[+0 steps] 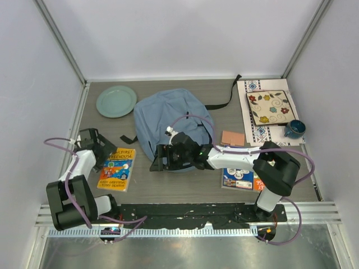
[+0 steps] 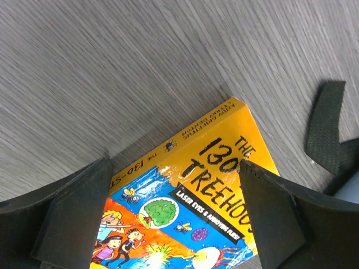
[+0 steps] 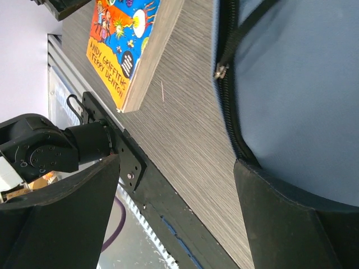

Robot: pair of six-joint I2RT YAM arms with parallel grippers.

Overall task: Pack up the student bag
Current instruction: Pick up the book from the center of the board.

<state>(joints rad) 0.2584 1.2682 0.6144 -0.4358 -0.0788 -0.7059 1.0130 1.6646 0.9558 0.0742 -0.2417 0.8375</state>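
The student bag [image 1: 171,117], light blue-grey with a dark zipper, lies in the middle of the table; its fabric and zipper pull [image 3: 220,70] fill the right of the right wrist view. My right gripper [image 1: 159,159] is open at the bag's near left edge. In its own view the gripper [image 3: 176,162] has bare table between its fingers, and one finger [image 3: 286,218] stands over the bag's rim. My left gripper [image 1: 99,144] is open over the far end of a yellow and blue book [image 1: 116,168]. The cover [image 2: 185,207] shows between its spread fingers.
A green plate [image 1: 116,101] lies far left. A patterned mat with a floral square plate [image 1: 271,107] and a blue mug [image 1: 294,129] sit far right. A small pink-brown pad [image 1: 232,138] and another book [image 1: 238,178] lie by the right arm. A black strap [image 2: 325,123] trails from the bag.
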